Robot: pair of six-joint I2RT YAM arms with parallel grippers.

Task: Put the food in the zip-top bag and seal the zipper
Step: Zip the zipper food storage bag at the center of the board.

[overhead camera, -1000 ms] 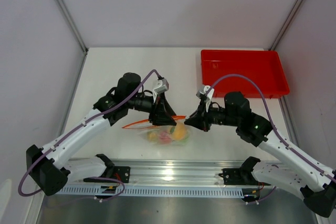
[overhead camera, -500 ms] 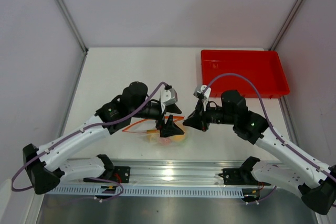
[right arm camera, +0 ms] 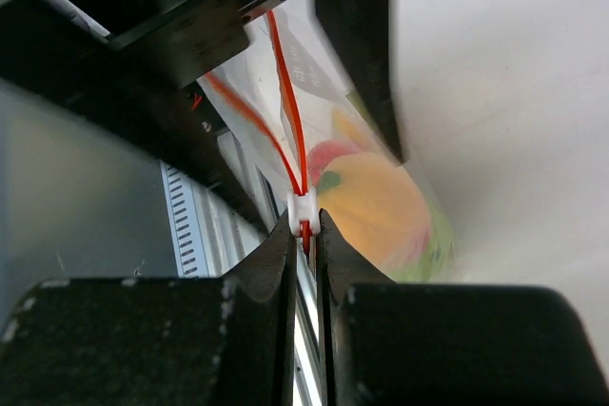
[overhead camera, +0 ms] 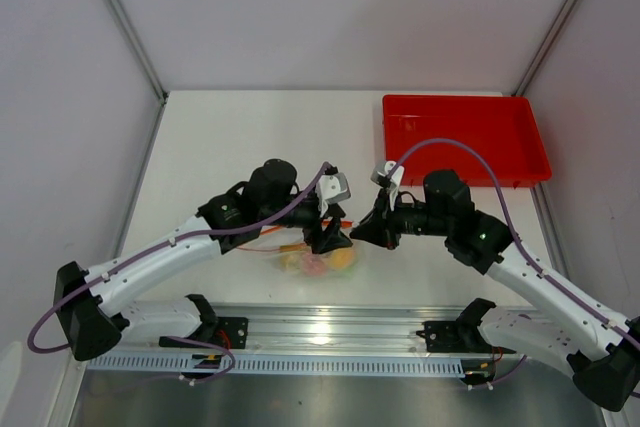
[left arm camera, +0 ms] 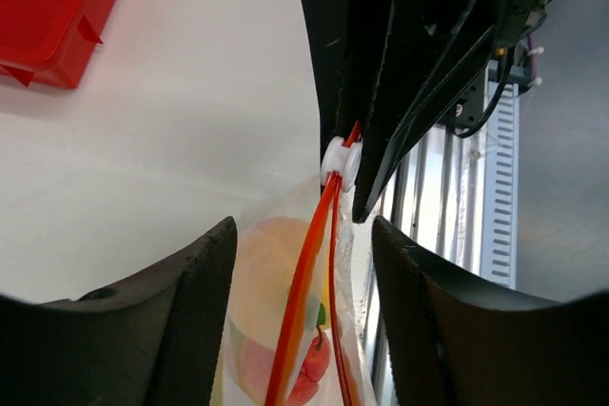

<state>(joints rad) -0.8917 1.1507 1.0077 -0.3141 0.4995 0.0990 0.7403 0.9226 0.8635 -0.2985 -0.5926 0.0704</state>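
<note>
The zip-top bag (overhead camera: 318, 259) has its mouth held up well above the table between my two grippers, with the food inside: orange-yellow and green fruits (right arm camera: 381, 206) show through the plastic. My right gripper (overhead camera: 362, 232) is shut on the zipper's right end (right arm camera: 304, 230), just behind its white slider (right arm camera: 303, 204). My left gripper (overhead camera: 328, 237) is open. Its fingers (left arm camera: 190, 320) straddle the two orange-red zipper strips (left arm camera: 306, 282), close to the slider (left arm camera: 340, 161) and to the right gripper. The strips are still apart under the left fingers.
A red rectangular tray (overhead camera: 465, 137) stands empty at the back right. The metal rail (overhead camera: 330, 332) with the arm bases runs just in front of the bag. White walls close in the table on three sides.
My left gripper has moved right along the bag's mouth, a little closer to the right gripper. The right gripper has held its place on the zipper end.
</note>
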